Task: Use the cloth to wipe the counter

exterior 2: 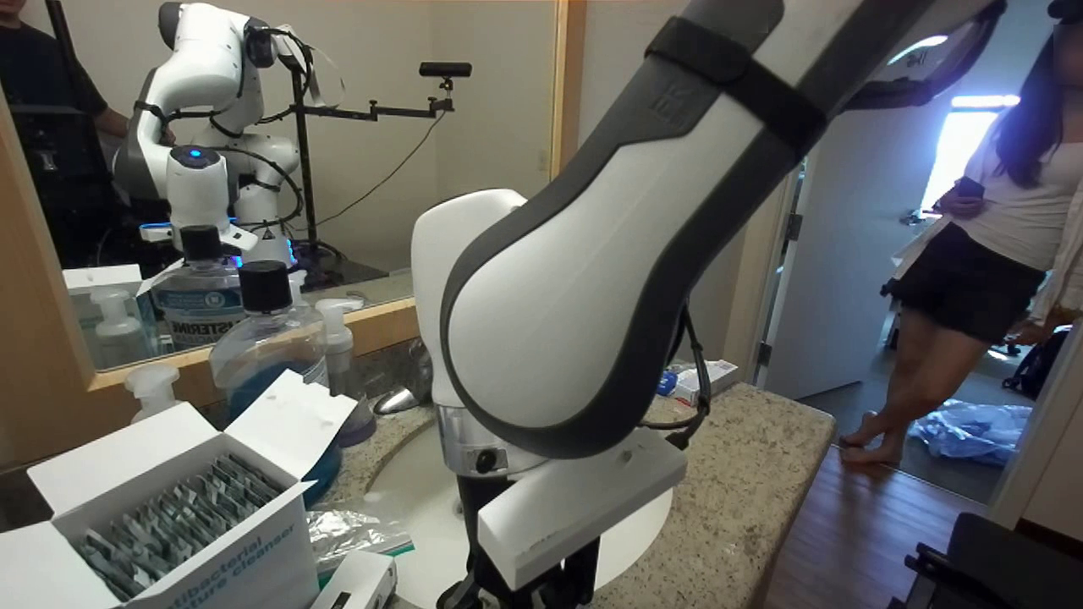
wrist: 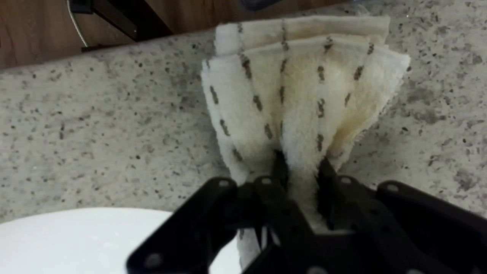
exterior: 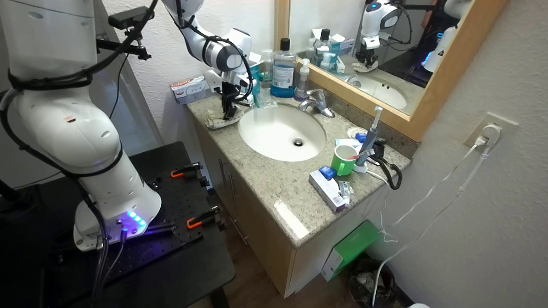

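Observation:
The cloth (wrist: 262,87) is cream with brown dashed stripes and yellowish stains. It lies bunched and fanned out on the speckled stone counter (wrist: 114,125), close to the counter's edge. My gripper (wrist: 302,163) is shut on a fold of the cloth, which is pinched between both fingers. In an exterior view the gripper (exterior: 230,112) points down at the counter's far end, with the cloth (exterior: 216,122) on the counter (exterior: 257,175) beside the sink. In an exterior view the gripper (exterior 2: 520,592) is cut by the lower edge, and the cloth is hidden there.
The white sink (exterior: 274,128) and faucet (exterior: 317,102) are beside the gripper. Mouthwash (exterior: 283,75), a soap pump (exterior: 302,81) and an open box of packets (exterior 2: 178,524) stand close by. A green mug (exterior: 343,160), toothbrush (exterior: 368,143) and toothpaste box (exterior: 327,190) stand at the opposite end.

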